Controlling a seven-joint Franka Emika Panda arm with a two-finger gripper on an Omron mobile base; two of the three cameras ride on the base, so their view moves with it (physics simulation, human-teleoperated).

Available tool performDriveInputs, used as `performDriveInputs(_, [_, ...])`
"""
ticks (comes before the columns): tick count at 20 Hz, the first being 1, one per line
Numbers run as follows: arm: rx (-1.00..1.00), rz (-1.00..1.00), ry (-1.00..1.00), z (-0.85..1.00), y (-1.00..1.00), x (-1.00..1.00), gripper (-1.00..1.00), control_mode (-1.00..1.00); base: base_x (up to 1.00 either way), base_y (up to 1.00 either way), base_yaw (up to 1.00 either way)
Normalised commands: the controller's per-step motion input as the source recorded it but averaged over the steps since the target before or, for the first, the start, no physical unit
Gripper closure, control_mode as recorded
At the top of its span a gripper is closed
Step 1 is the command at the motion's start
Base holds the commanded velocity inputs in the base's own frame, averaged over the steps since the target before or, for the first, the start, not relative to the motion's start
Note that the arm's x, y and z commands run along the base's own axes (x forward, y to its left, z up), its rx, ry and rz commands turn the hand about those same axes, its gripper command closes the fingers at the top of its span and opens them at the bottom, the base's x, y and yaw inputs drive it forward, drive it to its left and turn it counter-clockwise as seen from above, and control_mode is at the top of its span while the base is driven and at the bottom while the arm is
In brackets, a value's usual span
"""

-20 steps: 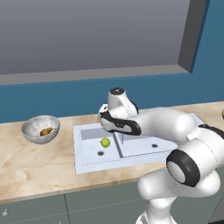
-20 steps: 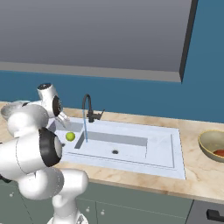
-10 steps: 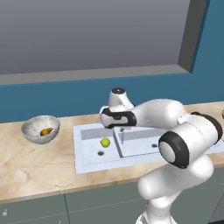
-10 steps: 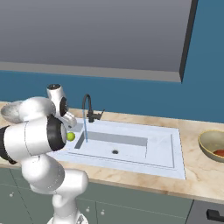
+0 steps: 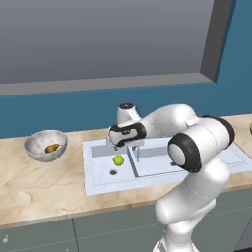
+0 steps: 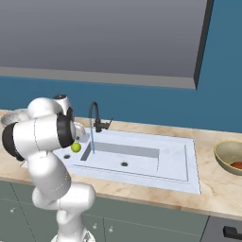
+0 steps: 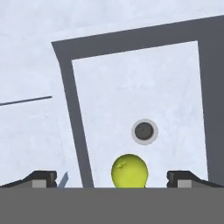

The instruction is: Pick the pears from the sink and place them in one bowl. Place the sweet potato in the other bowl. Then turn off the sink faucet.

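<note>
Yellow-green fruit point(image 5: 118, 160) lay in the sink's point(image 5: 98, 184) left basin beneath the gripper point(image 5: 121, 145), jaws spread wide, holding nothing.
From the right base, the fruit point(image 6: 76, 147) sat beside the running faucet point(image 6: 96, 120). Hand view: the fruit point(image 7: 129, 171) centred between the fingertips point(image 7: 41, 178); a straight descent looked best. Since the earlier frame, the arm had swung further over that basin.

A yellow-green fruit point(image 7: 129, 171) is seen low in the pale sink basin point(image 7: 175, 78), right between the tool's point(image 7: 113, 178) two dark fingertips point(image 7: 40, 178), which are spread wide apart. The small dark drain point(image 7: 145, 131) is spotted just beyond it.
</note>
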Motion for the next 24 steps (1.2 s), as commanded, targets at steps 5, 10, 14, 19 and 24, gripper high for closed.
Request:
performDriveInputs(5, [-0.02,0.06,-0.01,-0.36,0.0,0.06,-1.0,-1.0,0.0,0.0,0.0])
performDriveInputs(10, [-0.01,0.03,0.0,-0.31,0.01,0.14,-1.0,-1.0,0.0,0.0,0.0])
performDriveInputs(14, [-0.03,0.01,0.0,-0.26,0.11,0.2,-1.0,-1.0,0.0,0.0,0.0])
performDriveInputs(19, [-0.05,0.01,0.0,-0.23,0.21,0.26,-1.0,-1.0,0.0,0.0,0.0])
performDriveInputs(24, [-0.03,0.01,0.0,-0.19,0.05,0.28,-1.0,-1.0,0.0,0.0,0.0])
